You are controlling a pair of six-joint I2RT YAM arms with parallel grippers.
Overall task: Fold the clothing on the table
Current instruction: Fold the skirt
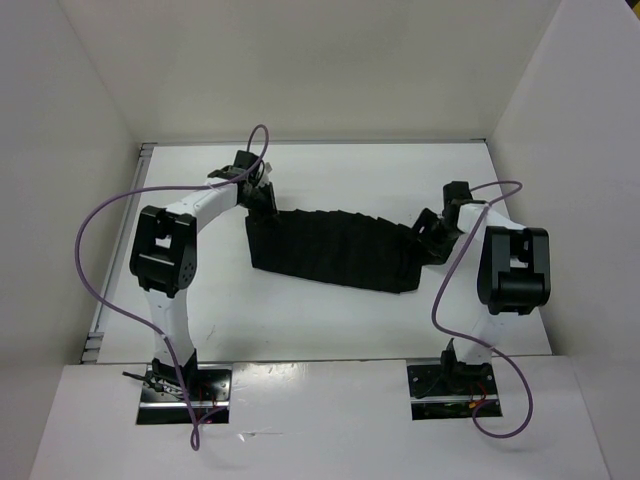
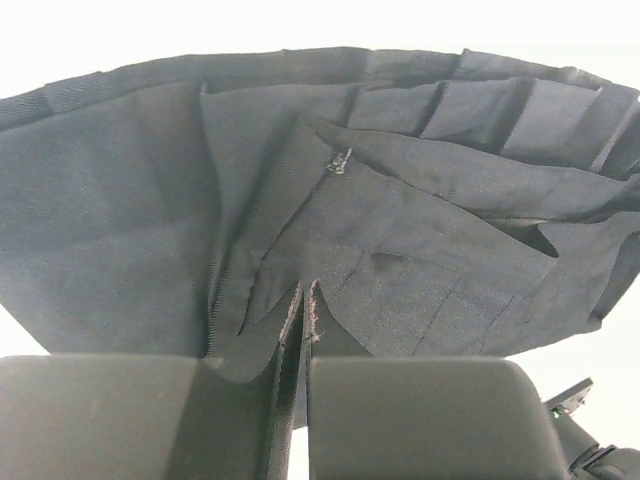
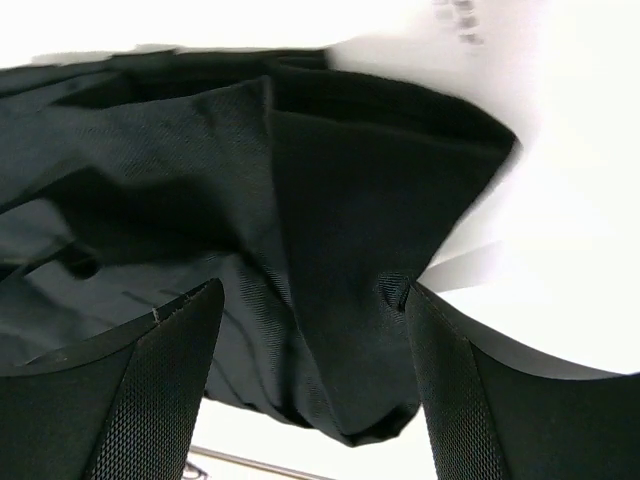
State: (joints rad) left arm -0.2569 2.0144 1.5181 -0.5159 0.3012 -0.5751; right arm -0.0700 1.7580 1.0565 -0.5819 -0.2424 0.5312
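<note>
The clothing (image 1: 330,250), a black pleated garment, lies stretched as a wide band across the middle of the table (image 1: 330,325). My left gripper (image 1: 264,200) is at its far left corner. In the left wrist view this gripper (image 2: 305,292) is shut on nothing, its bare tips over the clothing (image 2: 400,210), which lies spread beneath it. My right gripper (image 1: 428,240) is at the garment's right end. In the right wrist view it (image 3: 312,295) stands open, its fingers (image 3: 165,360) wide apart, with a loose bunch of the clothing (image 3: 330,210) hanging between them.
White walls (image 1: 70,120) close the table in at the left, back and right. A metal strip (image 1: 115,290) runs along the left edge. Purple cables (image 1: 95,215) loop off both arms. The two arm bases (image 1: 185,385) stand at the near edge.
</note>
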